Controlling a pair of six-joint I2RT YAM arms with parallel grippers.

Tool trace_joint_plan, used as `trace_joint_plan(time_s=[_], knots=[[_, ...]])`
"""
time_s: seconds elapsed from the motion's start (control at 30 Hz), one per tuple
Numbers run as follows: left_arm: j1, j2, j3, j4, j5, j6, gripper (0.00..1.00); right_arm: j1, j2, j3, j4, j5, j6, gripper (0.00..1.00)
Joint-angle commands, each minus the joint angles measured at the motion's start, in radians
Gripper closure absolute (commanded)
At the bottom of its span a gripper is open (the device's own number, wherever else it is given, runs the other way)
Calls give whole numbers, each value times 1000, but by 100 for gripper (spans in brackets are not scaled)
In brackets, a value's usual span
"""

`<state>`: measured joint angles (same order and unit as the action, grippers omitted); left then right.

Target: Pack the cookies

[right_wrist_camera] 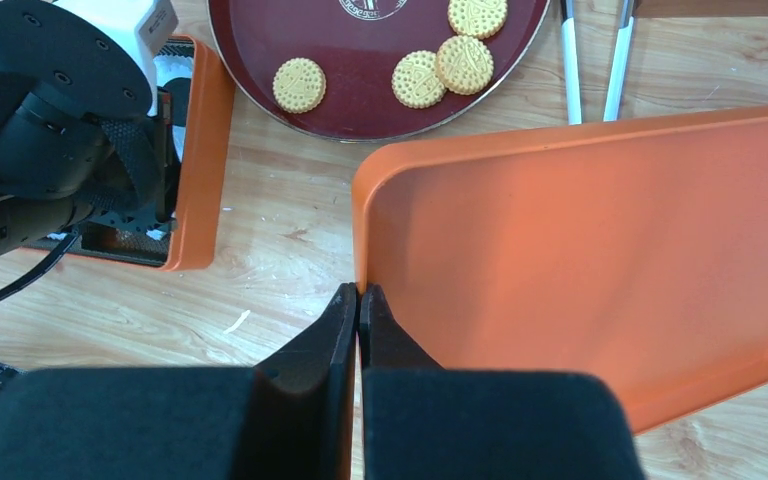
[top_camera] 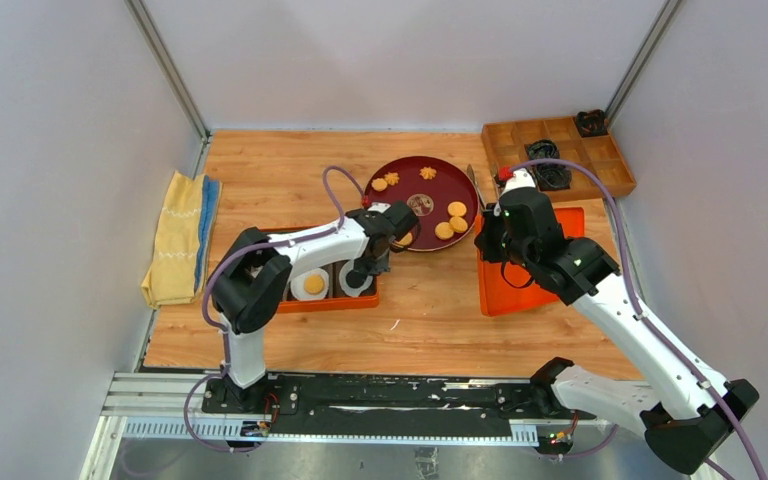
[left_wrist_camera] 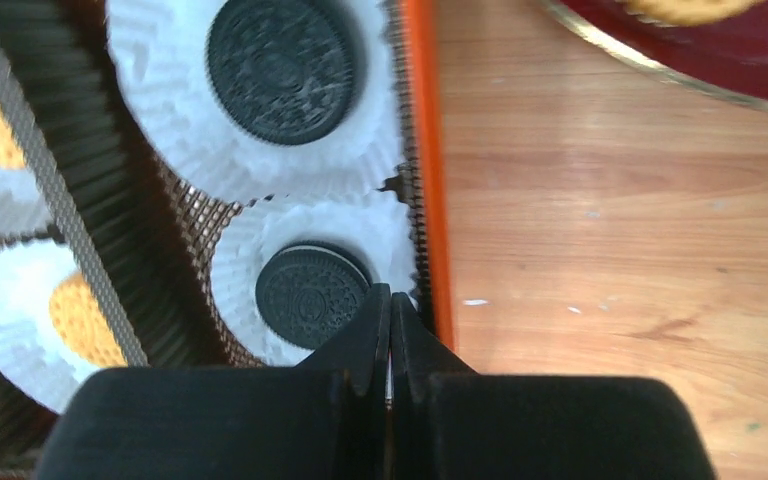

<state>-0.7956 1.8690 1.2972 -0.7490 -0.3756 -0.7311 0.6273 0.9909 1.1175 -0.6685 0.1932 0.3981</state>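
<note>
Cookies (top_camera: pixel 457 209) lie in two places, all flat with their stamped faces up (being round, they have no long axis to speak of). At the left, in the orange box (top_camera: pixel 332 303), each sits in a white paper cup (left_wrist_camera: pixel 260 165). The left wrist view shows two black cookies (left_wrist_camera: pixel 285 70) beside the box's right wall, one at 12 o'clock of the other, and two golden ones (left_wrist_camera: pixel 80 320) cut off at the frame's left side. From above, the left arm hides much of the box, so only one golden cookie and part of a second cup show.

The left gripper (left_wrist_camera: pixel 390 300) sits at the nearer black cookie's 3 o'clock edge, its fingers pressed together with nothing between them.

On the dark red plate (top_camera: pixel 407 192), flower-shaped cookies (top_camera: pixel 428 173) lie at 11 to 12 o'clock. Round golden ones cluster at 4 o'clock, two of them overlapping.

The right gripper (right_wrist_camera: pixel 359 295) has its fingers closed together at the left rim of the orange lid (right_wrist_camera: pixel 580 260); whether they pinch that rim I cannot tell. A wooden divided tray (top_camera: pixel 600 160) stands at the table's 1 o'clock.
</note>
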Motion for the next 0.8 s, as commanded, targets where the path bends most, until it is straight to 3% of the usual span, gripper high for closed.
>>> trace_joint_plan(time_s=[0.0,0.27,0.57,0.77], knots=[[-66,37,101,59,86,16,100,-15,-13,33,17,54,-29,100],[-180,108,203,63,174,5,100,-16,-1,49,18,67,-38,100],[-261,143,89,151,248,-16,100,-26,3,32,11,62,-35,100],[-346,143,96,190,309,23,100,-26,8,30,6,43,-6,100]])
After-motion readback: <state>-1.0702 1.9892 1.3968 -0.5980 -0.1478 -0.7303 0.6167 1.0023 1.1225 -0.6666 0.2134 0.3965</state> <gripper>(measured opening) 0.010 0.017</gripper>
